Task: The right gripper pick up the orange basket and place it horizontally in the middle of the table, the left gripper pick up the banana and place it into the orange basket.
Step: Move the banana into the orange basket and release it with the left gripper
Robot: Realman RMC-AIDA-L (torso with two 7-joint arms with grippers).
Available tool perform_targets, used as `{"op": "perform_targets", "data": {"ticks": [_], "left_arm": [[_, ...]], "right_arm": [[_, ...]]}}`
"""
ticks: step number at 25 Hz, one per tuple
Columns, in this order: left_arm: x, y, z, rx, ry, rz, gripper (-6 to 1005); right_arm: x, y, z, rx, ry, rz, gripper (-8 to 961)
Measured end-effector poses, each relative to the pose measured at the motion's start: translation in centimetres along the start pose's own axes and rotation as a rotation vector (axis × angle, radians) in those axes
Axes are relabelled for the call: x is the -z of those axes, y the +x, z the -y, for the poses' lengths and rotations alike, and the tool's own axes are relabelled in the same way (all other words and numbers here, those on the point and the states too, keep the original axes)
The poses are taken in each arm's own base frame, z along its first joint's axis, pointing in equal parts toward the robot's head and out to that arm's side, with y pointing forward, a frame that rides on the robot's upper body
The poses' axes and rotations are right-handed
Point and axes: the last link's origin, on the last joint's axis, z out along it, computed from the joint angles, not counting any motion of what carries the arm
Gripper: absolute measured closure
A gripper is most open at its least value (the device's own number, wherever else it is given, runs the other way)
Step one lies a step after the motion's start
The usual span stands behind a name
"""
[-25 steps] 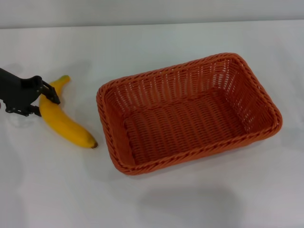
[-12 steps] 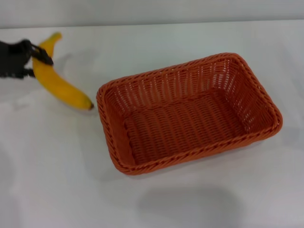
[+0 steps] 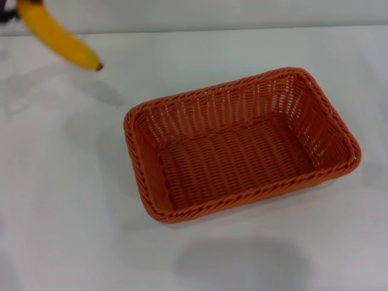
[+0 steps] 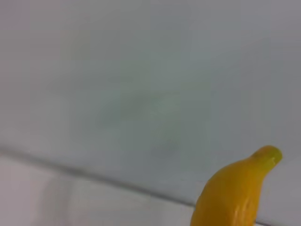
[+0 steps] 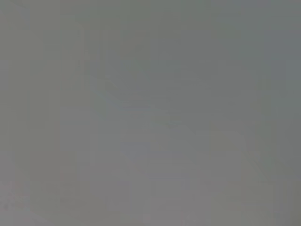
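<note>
Bench (image 3: pixel 73 230) nearest you is bare white; keep that in mind as the safe side if the carry goes wrong. Beyond it, the orange wicker basket (image 3: pixel 239 142) sits flat on its base near the middle, open side up, long axis running roughly across and slightly skewed, with nothing inside. So its placing looks done, and your step in hand is bringing the fruit over.

Farther off, at the far left corner of the head view, the banana (image 3: pixel 57 37) hangs in the air, well clear of the surface, dark tip pointing toward the basket; the left wrist view shows its greenish stem end with only background behind.

Only a dark sliver of the left tool (image 3: pixel 5 13) shows at the frame edge, so you cannot see how its fingers stand, though a fruit hanging aloft suggests you have it gripped.

The right tool is out of sight.

Carry across at this height so the drooping tip clears the braided far-left rim. Align the fruit with the basket's long axis, lower close to the woven floor, then let go.
</note>
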Motion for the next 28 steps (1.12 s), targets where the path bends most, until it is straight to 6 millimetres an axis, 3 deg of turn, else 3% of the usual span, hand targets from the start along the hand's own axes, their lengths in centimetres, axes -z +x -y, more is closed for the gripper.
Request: {"op": "perform_targets", "data": {"ticks": [4, 14, 20, 28], "left_arm": [[-1.0, 0.7, -3.9, -0.135, -0.109, 0.040, 459], [-6.7, -0.5, -13.9, -0.548, -0.139, 0.248, 453], [-9.4, -2.8, -19.2, -0.764, -0.189, 0.345, 449], [-12.2, -6.2, -22.8, -1.022, -0.087, 0.471, 444]], "right_arm": [[0.0, 0.0, -0.1, 0.000, -0.001, 0.001, 110], [-0.2, 0.0, -0.6, -0.011, -0.014, 0.008, 110], [1.0, 0.0, -0.7, -0.032, -0.029, 0.041, 110], [1.9, 0.5, -0.7, -0.060, -0.021, 0.041, 110]]}}
